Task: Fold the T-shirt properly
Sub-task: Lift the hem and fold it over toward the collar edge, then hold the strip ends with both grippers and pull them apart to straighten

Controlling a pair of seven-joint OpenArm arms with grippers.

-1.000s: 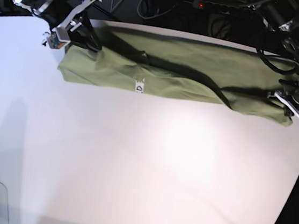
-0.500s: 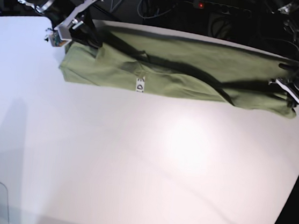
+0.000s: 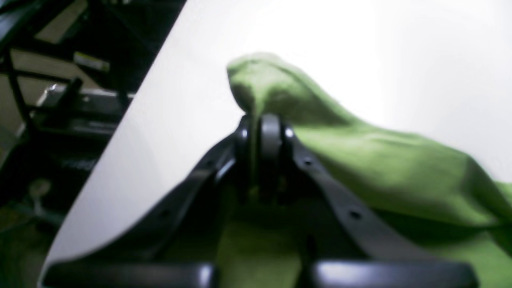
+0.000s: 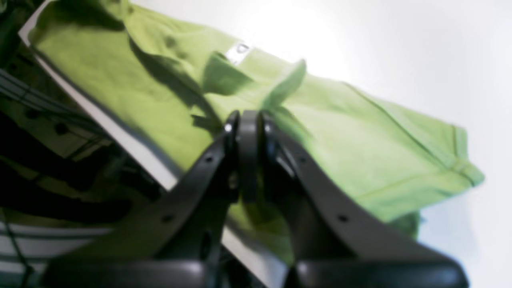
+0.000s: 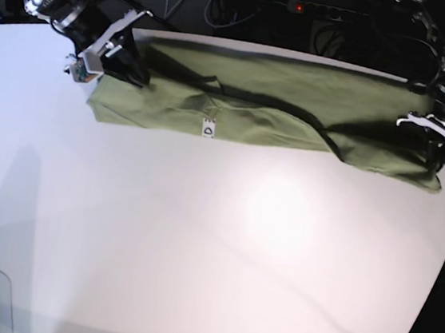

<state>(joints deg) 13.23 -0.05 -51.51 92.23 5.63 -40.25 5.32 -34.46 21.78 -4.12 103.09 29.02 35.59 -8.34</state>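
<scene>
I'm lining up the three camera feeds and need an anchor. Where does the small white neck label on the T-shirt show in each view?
Base view: the white neck label sits on the front edge of the T-shirt, left of centre.
Right wrist view: label near top centre, beyond the shut jaws.
Left wrist view: not in it; only blurred green cloth.
Shared landmark: the white table.

The base view looks down from high over the whole table; both wrist views sit close behind their grippers, sharing the T-shirt.
</scene>
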